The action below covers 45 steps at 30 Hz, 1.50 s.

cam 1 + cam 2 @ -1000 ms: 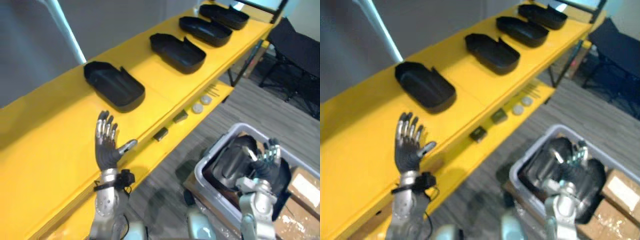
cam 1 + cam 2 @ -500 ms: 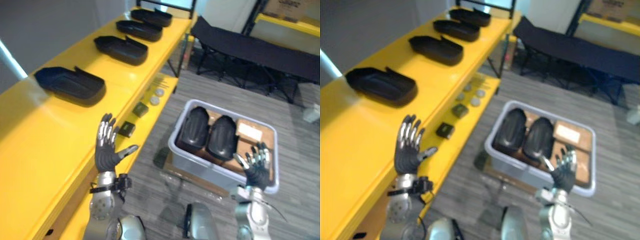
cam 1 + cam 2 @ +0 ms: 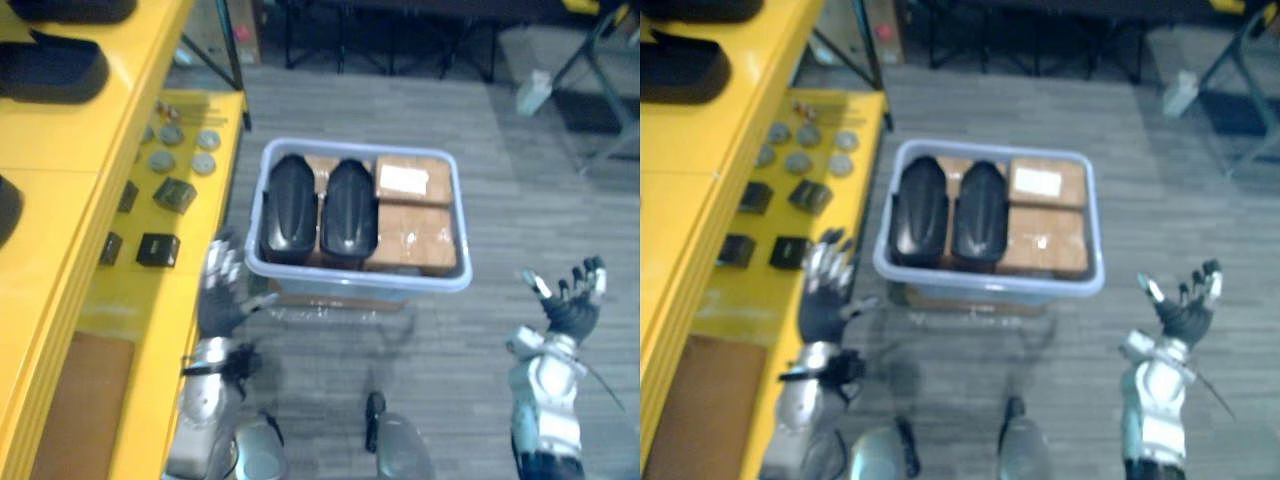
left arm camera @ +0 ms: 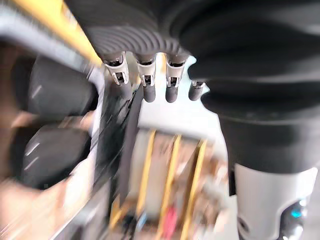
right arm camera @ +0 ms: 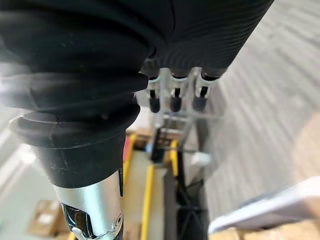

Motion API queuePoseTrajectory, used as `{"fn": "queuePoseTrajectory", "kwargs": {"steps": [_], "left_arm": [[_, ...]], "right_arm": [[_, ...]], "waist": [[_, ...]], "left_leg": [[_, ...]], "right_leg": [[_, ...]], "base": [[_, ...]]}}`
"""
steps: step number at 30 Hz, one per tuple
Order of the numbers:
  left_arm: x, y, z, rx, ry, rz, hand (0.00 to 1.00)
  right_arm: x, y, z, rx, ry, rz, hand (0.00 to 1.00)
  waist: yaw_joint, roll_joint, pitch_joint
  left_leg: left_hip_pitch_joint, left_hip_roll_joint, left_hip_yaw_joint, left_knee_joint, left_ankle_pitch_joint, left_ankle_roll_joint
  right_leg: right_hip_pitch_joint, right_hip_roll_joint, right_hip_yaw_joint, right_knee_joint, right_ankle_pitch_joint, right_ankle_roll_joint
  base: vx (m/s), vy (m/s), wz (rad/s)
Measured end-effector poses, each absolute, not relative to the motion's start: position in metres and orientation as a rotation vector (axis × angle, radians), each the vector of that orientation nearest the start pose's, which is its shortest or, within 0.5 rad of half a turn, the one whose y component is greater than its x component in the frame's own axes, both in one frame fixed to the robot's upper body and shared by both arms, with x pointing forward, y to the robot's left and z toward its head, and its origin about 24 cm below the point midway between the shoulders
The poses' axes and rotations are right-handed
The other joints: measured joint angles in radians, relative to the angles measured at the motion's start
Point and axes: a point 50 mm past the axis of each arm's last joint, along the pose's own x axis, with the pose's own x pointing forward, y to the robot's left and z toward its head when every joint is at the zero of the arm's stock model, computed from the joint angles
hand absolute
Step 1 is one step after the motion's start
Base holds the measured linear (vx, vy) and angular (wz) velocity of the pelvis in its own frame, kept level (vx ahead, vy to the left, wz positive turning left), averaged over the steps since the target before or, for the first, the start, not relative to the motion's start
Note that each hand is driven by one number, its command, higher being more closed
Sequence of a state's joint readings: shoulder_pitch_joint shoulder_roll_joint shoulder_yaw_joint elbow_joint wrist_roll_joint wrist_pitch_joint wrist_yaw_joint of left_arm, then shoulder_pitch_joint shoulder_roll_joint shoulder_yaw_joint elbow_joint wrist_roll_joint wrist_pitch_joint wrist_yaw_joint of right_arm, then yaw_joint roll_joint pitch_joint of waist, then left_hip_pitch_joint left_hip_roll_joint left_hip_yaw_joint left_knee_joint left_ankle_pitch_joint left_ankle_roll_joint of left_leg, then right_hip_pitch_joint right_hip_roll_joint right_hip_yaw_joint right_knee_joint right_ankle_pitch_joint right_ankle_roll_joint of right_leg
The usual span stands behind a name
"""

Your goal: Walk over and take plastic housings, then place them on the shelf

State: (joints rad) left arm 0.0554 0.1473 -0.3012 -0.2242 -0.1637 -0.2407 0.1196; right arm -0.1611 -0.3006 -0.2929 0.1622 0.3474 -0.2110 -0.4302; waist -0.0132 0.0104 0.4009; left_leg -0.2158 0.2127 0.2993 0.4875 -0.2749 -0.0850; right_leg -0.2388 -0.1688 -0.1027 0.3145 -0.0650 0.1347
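Plastic housings [image 3: 290, 208] not in my grip: left hand [image 3: 222, 298] by the bin's [image 3: 352, 281] near-left corner, right hand [image 3: 570, 305] well off its right side, fingers apart on both. Two lie side by side in its left half; cardboard boxes [image 3: 415, 215] right. Another housing [image 3: 50, 70] on the shelf [image 3: 60, 150], far left.

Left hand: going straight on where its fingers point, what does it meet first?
Likely nothing soon: the left hand points along the gap between the yellow shelf and the grey bin; the bin's left wall lies closest. Depth unclear.

Grey plank floor [image 3: 520, 190], yellow shelf [image 3: 60, 140] at left
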Motion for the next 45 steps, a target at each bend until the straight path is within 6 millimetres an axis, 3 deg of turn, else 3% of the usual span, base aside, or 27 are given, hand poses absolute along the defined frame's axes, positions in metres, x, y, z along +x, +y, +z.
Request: {"fn": "queuePoseTrajectory", "kwargs": {"steps": [2, 6, 7, 9, 11, 14, 20, 25, 36, 39, 45], "left_arm": [[0.235, 0.098, 0.08, -0.019, -0.283, -0.201, 0.0], [0.24, 0.1, 0.047, 0.122, -0.144, -0.174, 0.0], [0.24, 0.101, 0.035, 0.163, -0.1, -0.172, 0.0], [0.239, 0.103, 0.017, 0.208, -0.018, -0.173, 0.0], [0.234, 0.105, -0.007, 0.262, 0.076, -0.164, 0.0], [0.223, 0.113, -0.034, 0.286, 0.19, -0.127, 0.0], [0.198, 0.128, -0.074, 0.28, 0.385, -0.065, 0.0], [0.197, 0.137, -0.082, 0.143, 0.423, 0.052, 0.0], [0.19, 0.158, -0.093, 0.029, 0.455, 0.155, 0.0], [0.188, 0.16, -0.095, -0.004, 0.463, 0.164, 0.0], [0.181, 0.159, -0.102, -0.015, 0.507, 0.142, 0.0]], "right_arm": [[0.275, -0.296, 0.102, 0.167, -0.299, -0.718, 0.0], [0.305, -0.306, 0.123, 0.171, -0.301, -0.726, 0.0], [0.315, -0.31, 0.129, 0.156, -0.291, -0.729, 0.0], [0.333, -0.316, 0.147, 0.127, -0.283, -0.73, 0.0], [0.348, -0.33, 0.183, 0.104, -0.313, -0.728, 0.0], [0.355, -0.341, 0.217, 0.058, -0.352, -0.734, 0.0], [0.36, -0.353, 0.233, -0.031, -0.261, -0.784, 0.0], [0.36, -0.361, 0.255, -0.086, -0.232, -0.827, 0.0], [0.346, -0.391, 0.232, -0.168, 0.01, -0.91, 0.0], [0.343, -0.396, 0.236, -0.221, 0.043, -0.898, 0.0], [0.337, -0.403, 0.252, -0.352, 0.032, -0.888, 0.0]], "waist": [[-0.002, 0.005, 0.015], [0.011, 0.007, 0.044], [0.026, 0.008, 0.045], [0.041, 0.017, 0.049], [0.059, 0.053, 0.068], [0.077, 0.088, 0.086], [0.113, 0.123, 0.1], [0.125, 0.162, 0.117], [0.142, 0.176, 0.114], [0.149, 0.178, 0.112], [0.174, 0.218, 0.085]], "left_leg": [[-0.016, -0.026, -0.051, -0.005, 0.005, 0.006], [-0.049, -0.068, -0.095, -0.007, 0.023, 0.024], [-0.06, -0.083, -0.099, -0.005, 0.027, 0.03], [-0.085, -0.102, -0.106, 0.002, 0.035, 0.042], [-0.125, -0.128, -0.131, 0.012, 0.044, 0.057], [-0.164, -0.163, -0.153, 0.016, 0.06, 0.073], [-0.213, -0.182, -0.188, 0.042, 0.07, 0.08], [-0.225, -0.204, -0.199, 0.041, 0.082, 0.084], [-0.243, -0.24, -0.234, 0.005, 0.123, 0.08], [-0.244, -0.246, -0.235, -0.007, 0.13, 0.081], [-0.274, -0.254, -0.255, -0.01, 0.138, 0.081]], "right_leg": [[-0.005, -0.013, -0.005, -0.004, 0.006, 0.005], [-0.007, -0.048, -0.032, -0.009, 0.032, 0.009], [-0.014, -0.063, -0.034, -0.012, 0.037, 0.015], [-0.027, -0.084, -0.036, -0.018, 0.053, 0.024], [-0.037, -0.108, -0.06, -0.039, 0.082, 0.028], [-0.047, -0.14, -0.09, -0.047, 0.093, 0.04], [-0.063, -0.16, -0.135, -0.033, 0.093, 0.041], [-0.077, -0.183, -0.144, -0.005, 0.091, 0.042], [-0.11, -0.225, -0.176, 0.062, 0.051, 0.048], [-0.116, -0.232, -0.178, 0.065, 0.049, 0.048], [-0.133, -0.238, -0.199, 0.069, 0.044, 0.044]], "base": [[-0.05, 0.053, 0.13], [-0.07, 0.074, 0.33], [-0.07, 0.091, 0.24], [-0.08, 0.1, 0.23], [-0.12, 0.137, 0.29], [-0.09, 0.096, 0.33], [-0.04, 0.034, 0.22], [-0.04, 0.027, 0.11], [-0.02, -0.022, 0.13], [-0.02, -0.011, 0.06], [0.0, -0.007, 0.11]]}}
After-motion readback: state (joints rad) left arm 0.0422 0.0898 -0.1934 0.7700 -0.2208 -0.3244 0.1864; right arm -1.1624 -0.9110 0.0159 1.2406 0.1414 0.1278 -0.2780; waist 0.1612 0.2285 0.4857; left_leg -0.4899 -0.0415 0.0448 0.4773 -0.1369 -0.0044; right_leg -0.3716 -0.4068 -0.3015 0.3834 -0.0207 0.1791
